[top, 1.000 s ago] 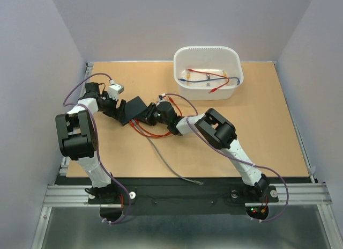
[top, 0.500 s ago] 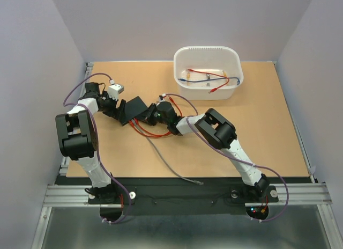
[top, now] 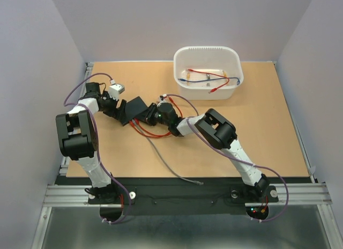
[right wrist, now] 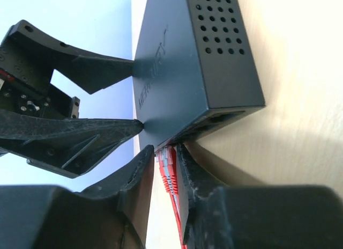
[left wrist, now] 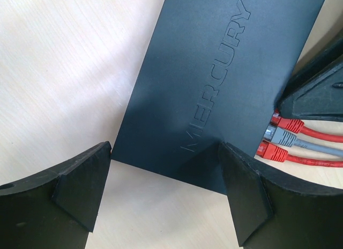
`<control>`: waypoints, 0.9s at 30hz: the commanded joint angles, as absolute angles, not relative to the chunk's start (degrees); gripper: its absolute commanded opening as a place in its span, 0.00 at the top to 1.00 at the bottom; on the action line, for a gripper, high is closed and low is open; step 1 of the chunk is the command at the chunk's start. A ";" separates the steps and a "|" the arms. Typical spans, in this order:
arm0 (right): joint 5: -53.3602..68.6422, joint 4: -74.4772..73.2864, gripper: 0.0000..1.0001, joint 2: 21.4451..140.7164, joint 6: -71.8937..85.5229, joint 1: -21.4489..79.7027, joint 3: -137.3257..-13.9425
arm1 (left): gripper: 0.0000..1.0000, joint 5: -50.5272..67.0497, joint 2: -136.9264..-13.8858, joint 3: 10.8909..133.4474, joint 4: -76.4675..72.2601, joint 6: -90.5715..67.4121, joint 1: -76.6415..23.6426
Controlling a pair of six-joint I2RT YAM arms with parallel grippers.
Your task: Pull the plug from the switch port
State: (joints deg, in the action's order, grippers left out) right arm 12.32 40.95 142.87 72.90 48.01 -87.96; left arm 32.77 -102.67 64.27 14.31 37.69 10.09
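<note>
— Plug (right wrist: 168,171), red, sits in the switch (top: 134,108), left of centre on the table (top: 257,136). Who holds what?
— Right gripper (right wrist: 165,149), nearly closed, pinches the plug; left gripper (left wrist: 165,152), spread wide, clamps the switch. A latched clip could drag the switch loose, tugging neighbouring cables (left wrist: 316,148).

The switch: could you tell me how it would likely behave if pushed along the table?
The switch looks rigid and flat, so it would probably slide rather than roll or tip. It seems thin and likely light, so its three plugged-in cables may tug it around. Its matte shell should give the left hand fair grip.
</note>
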 commanded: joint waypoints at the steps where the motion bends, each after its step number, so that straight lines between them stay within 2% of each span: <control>1: 13.97 29.09 0.70 147.22 70.75 52.38 -82.27 | 0.09 32.43 -101.60 62.23 19.16 40.07 8.96; 8: 17.13 30.85 0.67 147.83 73.74 53.44 -80.42 | 0.09 33.13 -101.95 61.79 19.77 39.82 8.97; 10: 18.54 31.81 0.63 147.75 75.57 53.61 -79.02 | 0.09 34.71 -102.04 61.44 20.12 39.73 9.05; 13: 17.58 33.74 0.50 144.86 77.69 53.61 -73.50 | 0.09 36.38 -101.43 60.91 20.65 40.08 8.88; 15: 16.26 34.01 0.46 143.27 76.65 53.53 -72.25 | 0.09 36.65 -100.72 60.64 20.92 40.08 8.70; 22: 16.96 24.61 0.43 146.07 74.01 53.61 -79.01 | 0.09 36.74 -100.81 61.17 21.01 39.90 8.53; 27: 10.12 20.12 0.46 145.28 74.44 53.79 -78.06 | 0.09 37.35 -101.16 60.47 20.74 39.99 8.53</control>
